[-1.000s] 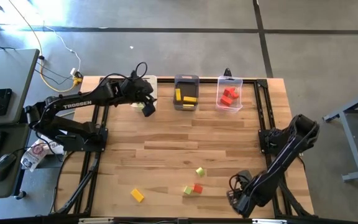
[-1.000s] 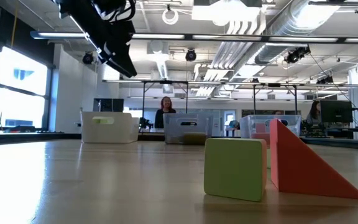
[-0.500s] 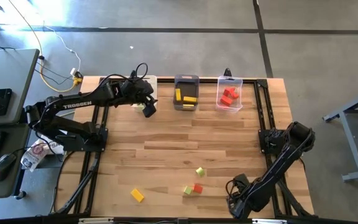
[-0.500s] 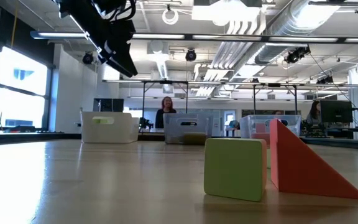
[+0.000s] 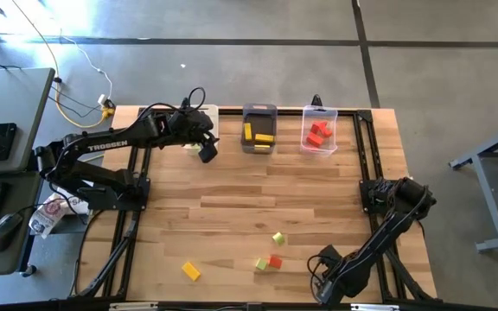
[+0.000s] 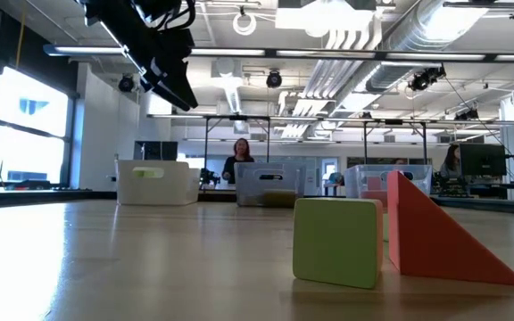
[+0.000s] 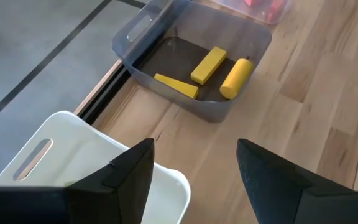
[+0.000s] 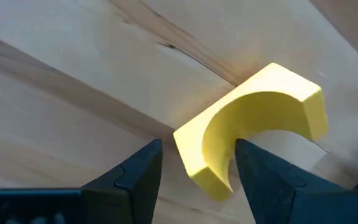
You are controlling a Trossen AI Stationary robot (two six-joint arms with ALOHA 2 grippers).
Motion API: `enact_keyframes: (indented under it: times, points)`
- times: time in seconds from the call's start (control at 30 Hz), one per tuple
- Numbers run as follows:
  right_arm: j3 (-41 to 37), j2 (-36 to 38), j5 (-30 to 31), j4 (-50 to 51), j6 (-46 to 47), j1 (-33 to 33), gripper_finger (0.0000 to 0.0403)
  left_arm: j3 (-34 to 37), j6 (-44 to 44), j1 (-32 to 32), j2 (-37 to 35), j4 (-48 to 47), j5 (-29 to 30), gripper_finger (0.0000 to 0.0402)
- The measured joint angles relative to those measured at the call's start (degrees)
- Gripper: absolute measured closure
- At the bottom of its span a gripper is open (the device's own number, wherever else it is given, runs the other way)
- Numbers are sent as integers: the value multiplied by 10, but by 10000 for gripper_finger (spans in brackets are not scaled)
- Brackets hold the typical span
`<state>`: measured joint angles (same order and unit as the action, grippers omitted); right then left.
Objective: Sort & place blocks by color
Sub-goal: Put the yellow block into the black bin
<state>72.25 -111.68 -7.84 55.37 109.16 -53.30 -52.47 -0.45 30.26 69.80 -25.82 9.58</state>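
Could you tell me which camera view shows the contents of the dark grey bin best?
The left wrist view: it looks down into the dark grey bin at three yellow blocks. The high view shows them small; the low view shows mostly its wall; the right wrist view misses it.

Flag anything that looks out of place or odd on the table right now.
Nothing is spilled or damaged. Four blocks remain unsorted near the front edge: a yellow block, a green block, and a green-and-red pair touching each other. The right gripper sits low at the front right corner, open around a yellow arch block.
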Motion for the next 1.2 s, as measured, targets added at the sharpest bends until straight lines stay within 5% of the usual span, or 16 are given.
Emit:
enact_keyframes:
  times: [0.53, 0.77, 1.2]
  points:
    - [2, 2, 0, 7, 3, 0, 381, 0, -5, 0, 0, 0, 0, 188]
    - [0, 9, 4, 3, 15, 2, 390, 0, -5, 0, 0, 0, 0, 188]
    - [-1, 44, 145, -23, 4, 32, 392, 0, -4, 0, 0, 0, -5, 188]
